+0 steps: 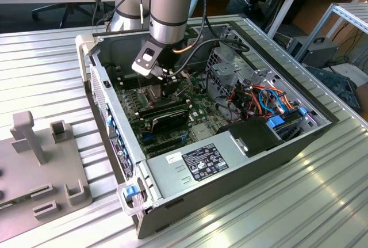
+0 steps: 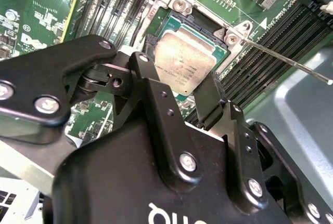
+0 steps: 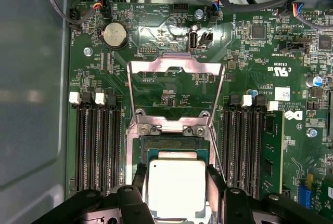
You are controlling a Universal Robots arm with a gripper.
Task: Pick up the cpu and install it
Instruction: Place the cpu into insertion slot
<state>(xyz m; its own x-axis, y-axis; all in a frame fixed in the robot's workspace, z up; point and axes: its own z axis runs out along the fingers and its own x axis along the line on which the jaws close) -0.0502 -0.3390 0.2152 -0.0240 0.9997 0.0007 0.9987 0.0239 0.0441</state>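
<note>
- Two black fingers (image 3: pixel 140 178) of the gripper (image 3: pixel 176 172) flank the cpu (image 3: pixel 177 187) and press against its opposite edges, so they are clamped on it.
- In both wrist views the cpu (image 2: pixel 183 68) lies flat, silver-grey top up, within the outline of the socket on the green motherboard (image 3: pixel 250 73). Whether it is fully seated or held just above, I cannot tell.
- The hinged socket frame (image 3: pixel 177 64) stands swung open, away from the cpu, with its hinge bar just beside the chip's far edge.
- A thin metal lever (image 2: pixel 283 58) sticks out past one corner of the socket in the second wrist view.
- Rows of dark memory slots (image 3: pixel 99 146) run along both sides of the socket; a green memory module (image 3: pixel 270 154) sits in the outermost slot on one side.
- A round coin battery (image 3: pixel 115 35) lies on the board beyond the open frame.
- In the exterior view the arm (image 1: pixel 172 6) reaches down into the open computer case (image 1: pixel 190 187), which lies on its side on a ribbed metal table (image 1: pixel 299 202).
- A grey fixture block (image 1: pixel 43 161) rests on the table at the exterior view's left, well apart from the case.
</note>
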